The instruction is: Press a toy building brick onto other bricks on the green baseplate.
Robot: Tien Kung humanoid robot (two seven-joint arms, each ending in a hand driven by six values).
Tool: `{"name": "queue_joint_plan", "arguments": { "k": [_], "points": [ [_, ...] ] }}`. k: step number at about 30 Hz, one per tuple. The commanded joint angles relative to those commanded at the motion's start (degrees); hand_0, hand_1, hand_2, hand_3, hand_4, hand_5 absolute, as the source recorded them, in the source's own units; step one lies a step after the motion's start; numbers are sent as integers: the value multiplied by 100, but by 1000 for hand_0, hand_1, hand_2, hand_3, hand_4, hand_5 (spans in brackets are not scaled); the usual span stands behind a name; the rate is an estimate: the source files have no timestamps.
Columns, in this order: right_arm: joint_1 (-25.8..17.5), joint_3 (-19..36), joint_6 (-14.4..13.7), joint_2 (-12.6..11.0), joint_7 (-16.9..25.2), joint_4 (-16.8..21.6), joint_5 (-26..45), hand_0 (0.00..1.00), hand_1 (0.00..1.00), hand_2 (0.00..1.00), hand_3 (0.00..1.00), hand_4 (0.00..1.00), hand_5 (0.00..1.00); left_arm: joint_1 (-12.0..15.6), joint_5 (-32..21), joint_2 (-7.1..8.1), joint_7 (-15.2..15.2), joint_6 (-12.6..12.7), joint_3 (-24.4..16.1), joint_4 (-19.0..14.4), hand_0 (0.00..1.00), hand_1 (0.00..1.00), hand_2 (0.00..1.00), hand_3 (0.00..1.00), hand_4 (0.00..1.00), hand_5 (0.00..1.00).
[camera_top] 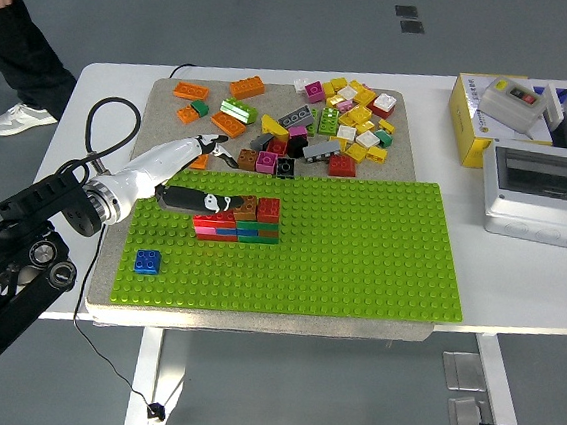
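One blue brick (pixel 146 261) sits alone on the green baseplate (pixel 360 250), nearer than the left hand (pixel 188 177). The hand's fingers lie extended, holding nothing, fingertips just at one stacked brick cluster (pixel 239 219). Beyond lies one loose brick pile (pixel 312 125).

Green baseplate (pixel 360 250) flat on table. Small brick stack (pixel 239 220) at its upper left: red, brown on top, pink, blue, green layers below. Lone blue brick (pixel 146 261) near baseplate's left edge, studs up.
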Motion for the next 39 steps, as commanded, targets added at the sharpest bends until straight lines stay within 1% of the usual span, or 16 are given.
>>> {"name": "queue_joint_plan", "arguments": {
  "k": [3,6,8,14,18,21,22,33,39],
  "points": [
    [-3,0,-1,0,-1,0,3,704,635,399,738,616,998,31,20,11,5,8,53,-96,998,993,975,617,883,629],
    [-2,-3,-2,1,-1,0,5,704,635,398,738,616,998,46,12,-4,-14,37,133,-57,998,992,975,610,881,627],
    [-1,-5,-1,1,-2,0,4,704,635,398,738,616,998,47,2,-29,-39,69,184,19,998,992,975,610,881,627],
    [6,-9,1,5,-1,0,6,705,635,396,738,617,998,39,-32,-134,-175,198,353,392,998,991,977,616,880,616],
    [6,-10,3,7,-2,0,3,705,635,396,738,617,998,42,-46,-177,-243,263,396,583,998,991,978,620,884,625],
    [2,-9,4,8,-3,0,-1,705,635,396,738,617,998,47,-78,-197,-289,299,415,664,998,991,978,620,884,625],
    [1,-8,5,8,-3,0,-4,705,634,397,738,617,998,46,-88,-202,-302,308,421,680,998,989,972,621,885,641],
    [-7,21,14,14,-1,0,-36,705,635,396,736,617,998,4,-146,-320,-407,365,488,1006,998,988,971,620,881,643],
    [-6,15,20,23,-5,0,-38,705,635,397,738,617,998,-19,-128,-369,-479,442,479,1149,998,988,968,620,875,640]
  ]
}}
